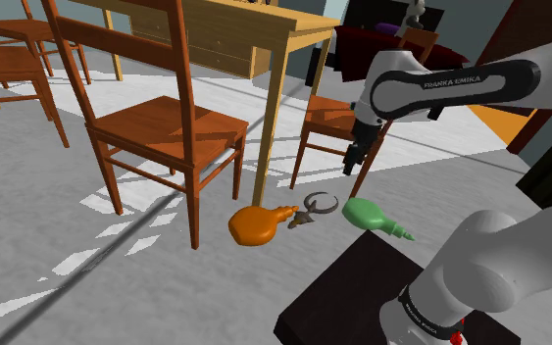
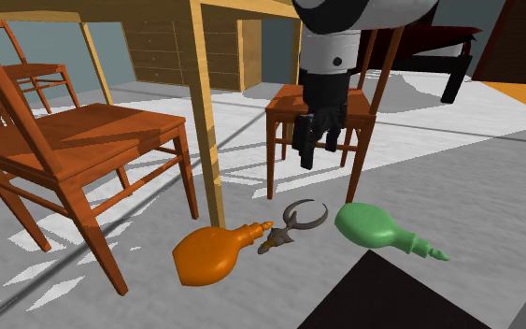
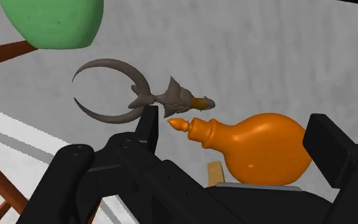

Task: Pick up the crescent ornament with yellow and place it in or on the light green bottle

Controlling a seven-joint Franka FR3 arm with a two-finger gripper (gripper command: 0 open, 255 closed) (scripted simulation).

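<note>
On the floor [image 1: 166, 284], by the shoulder view, an orange bottle [image 1: 259, 224] lies leftmost, its neck just beside the grey crescent ornament [image 1: 315, 208] with its yellowish tip. My claw [image 1: 355, 162] hangs above, spread wide, gripping nothing. Right of the ornament, the light green bottle [image 1: 370, 215] lies on its side.

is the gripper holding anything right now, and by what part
Nothing is held: the gripper hangs open above the crescent ornament, touching nothing.

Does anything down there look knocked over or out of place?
Yes: the green bottle and the orange bottle both lie tipped on their sides on the floor, with the crescent ornament between them.
</note>
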